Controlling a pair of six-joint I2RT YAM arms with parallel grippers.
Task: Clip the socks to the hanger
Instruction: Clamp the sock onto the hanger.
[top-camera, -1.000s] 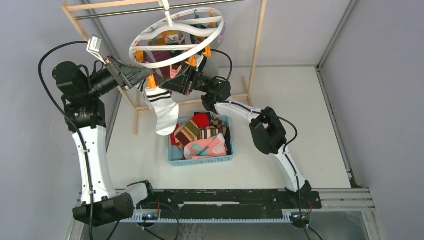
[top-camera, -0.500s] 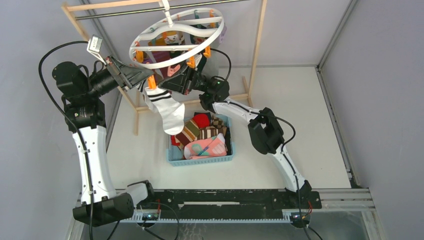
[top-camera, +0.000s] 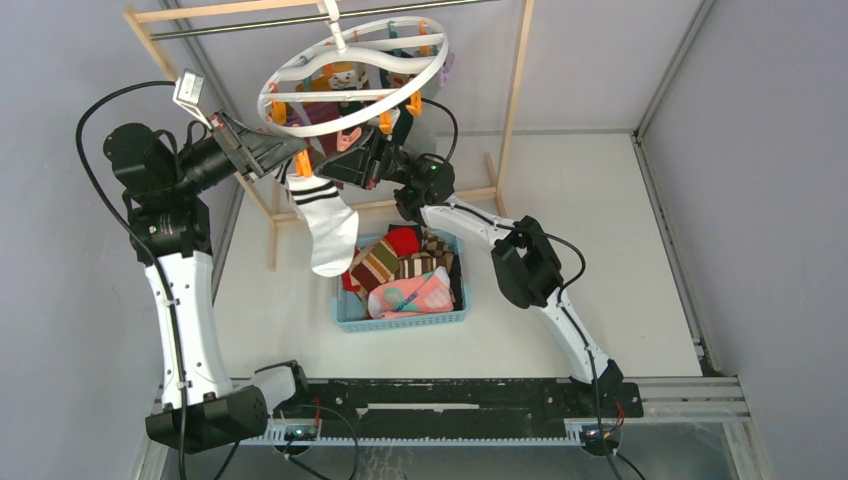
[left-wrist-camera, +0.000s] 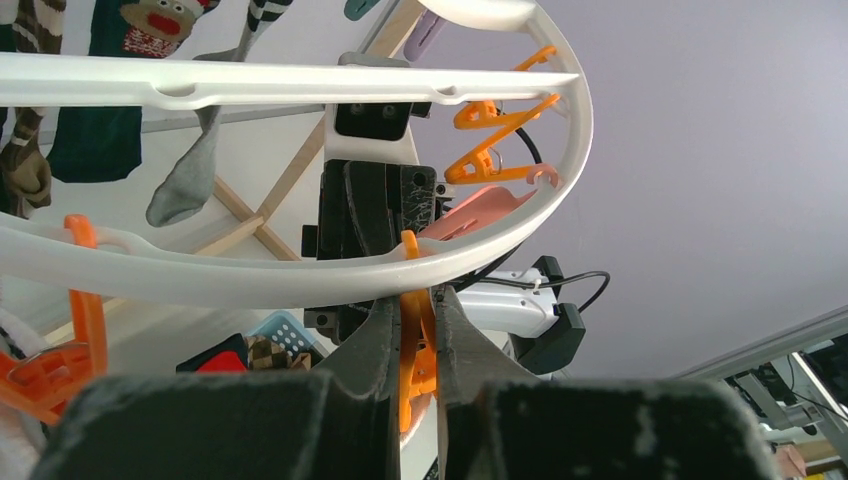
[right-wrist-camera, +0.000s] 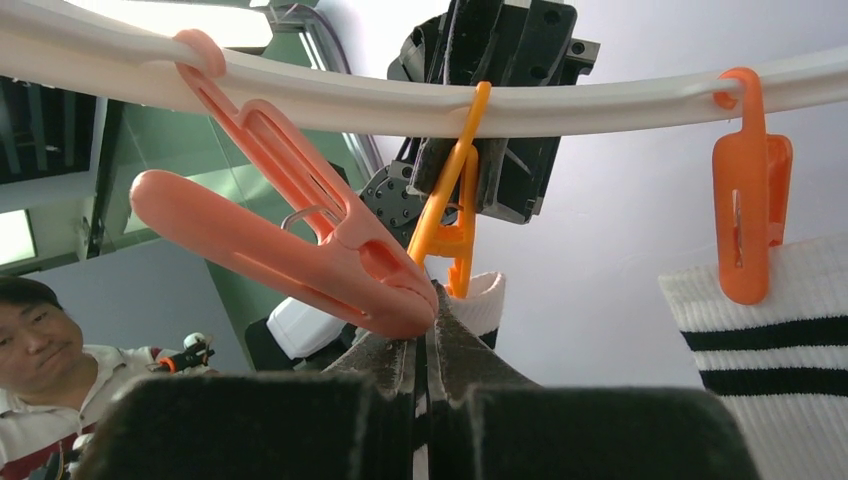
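The white round hanger (top-camera: 352, 72) hangs from the rack bar with orange and pink clips under its ring. My left gripper (top-camera: 292, 158) is shut on an orange clip (left-wrist-camera: 415, 345) just below the ring (left-wrist-camera: 250, 282). My right gripper (top-camera: 332, 168) is shut on the cuff of a white sock with black bands (top-camera: 330, 225), which dangles over the basket. In the right wrist view that cuff (right-wrist-camera: 487, 298) sits right under the pinched orange clip (right-wrist-camera: 450, 215), beside a pink clip (right-wrist-camera: 290, 240). A second banded sock (right-wrist-camera: 790, 360) hangs clipped at the right.
A blue basket (top-camera: 343, 313) with several mixed socks stands on the table under the hanger. The light wooden rack frame (top-camera: 516, 90) surrounds the hanger. Several more socks hang from the far side of the ring (left-wrist-camera: 100, 140).
The dangling banded sock swung to the right and has come back left. My right gripper shifted slightly left toward the orange clip. My left arm has stayed put.
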